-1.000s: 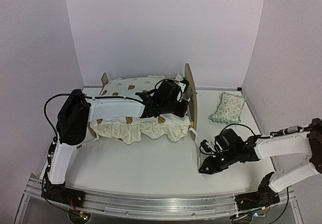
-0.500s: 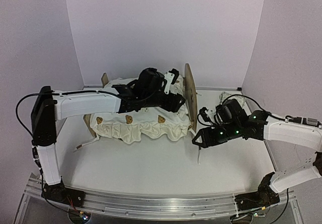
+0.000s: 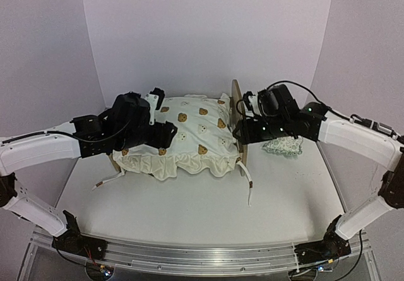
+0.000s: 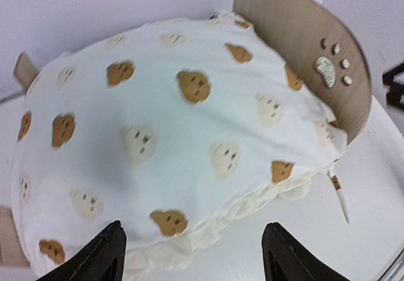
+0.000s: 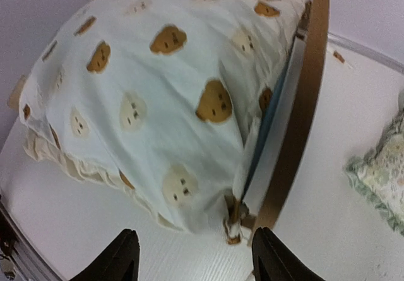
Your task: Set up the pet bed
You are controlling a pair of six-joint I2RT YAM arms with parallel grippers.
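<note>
The pet bed [image 3: 237, 113] stands at the back of the table, its plywood headboard [image 4: 297, 35] with the paw-print cutout on the right. A cream bear-print quilt [image 3: 192, 136] lies spread over it, ruffle hanging down the front. A strip of blue mattress [image 5: 273, 113] shows beside the headboard [image 5: 303, 104]. My left gripper [image 3: 165, 133] hovers open above the quilt's left front part [image 4: 194, 229]. My right gripper [image 3: 240, 132] hangs open over the headboard's near corner [image 5: 196, 232]. Nothing is between either pair of fingers.
A small green-patterned pillow [image 3: 285, 146] lies on the table right of the headboard, partly behind my right arm, and shows at the edge of the right wrist view [image 5: 382, 173]. Two quilt ties [image 3: 249, 189] trail onto the table in front. Walls close in on three sides.
Both grippers have opened. The left arm drew back leftward from the headboard end of the quilt. The right arm rose from the front table up to the headboard.
</note>
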